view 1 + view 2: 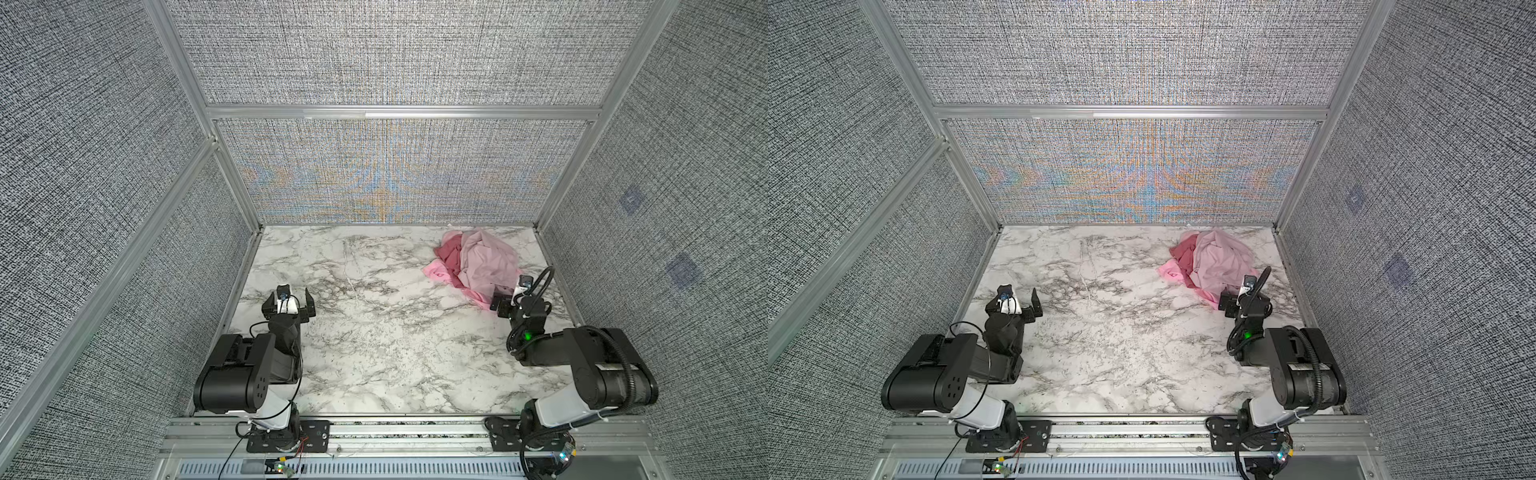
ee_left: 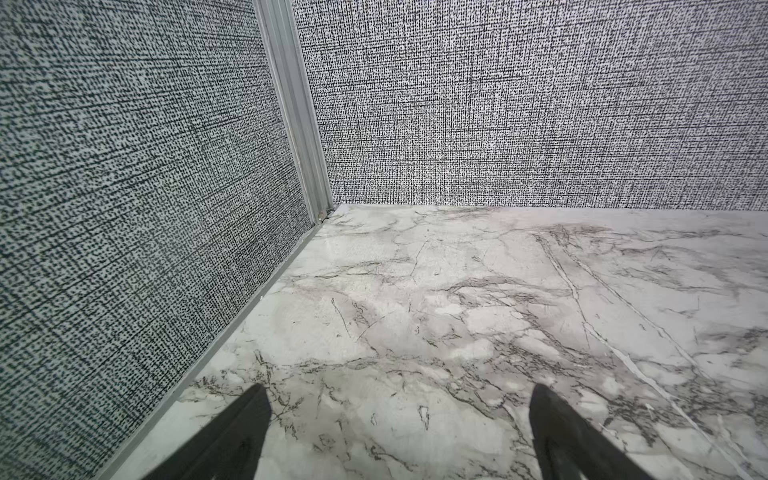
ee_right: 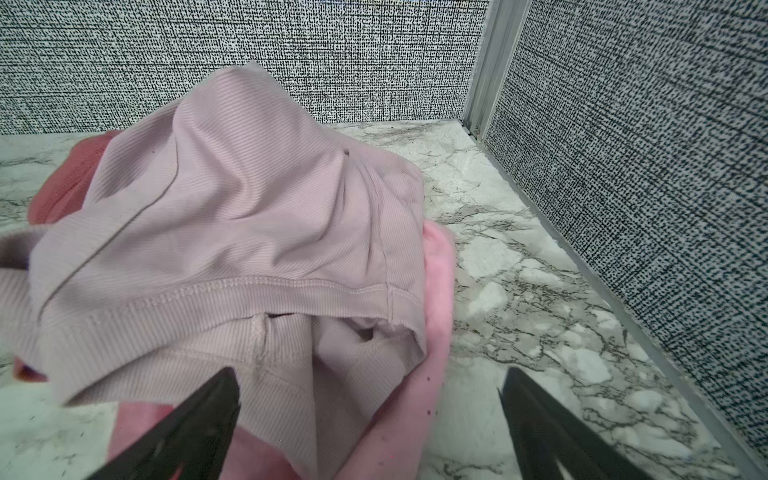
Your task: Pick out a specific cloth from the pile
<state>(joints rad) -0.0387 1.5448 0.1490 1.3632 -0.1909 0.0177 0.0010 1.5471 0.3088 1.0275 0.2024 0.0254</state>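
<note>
Bubblegum-pink fabric is the target. The cloth (image 1: 437, 271) lies at the bottom of the pile (image 1: 484, 266), which sits toward 1 o'clock on the marble table (image 1: 374, 340) in both top views. Only its fringe shows. A pale dusty-pink cloth (image 1: 492, 259) drapes over most of it, and a rose-red cloth (image 1: 451, 251) is bunched on the heap's 10 o'clock side.

In a top view the visible bright pink runs as a strip along the heap's near edge, its long axis from about 10 o'clock to 4 o'clock. The 4 o'clock end comes just beside the right gripper (image 1: 505, 301).

That gripper is by far the nearer. Its jaws are spread wide and hold nothing. In the right wrist view the right gripper (image 3: 370, 376) faces the pale cloth's hem, with the cloth (image 3: 436, 266) peeking out beneath it.

The left gripper (image 1: 290, 294) is likewise spread and empty, over bare marble near 9 o'clock, well apart from the heap.

The pick likely depends on reaching low under that pale hem. A higher bite would probably catch the wrong garment.
</note>
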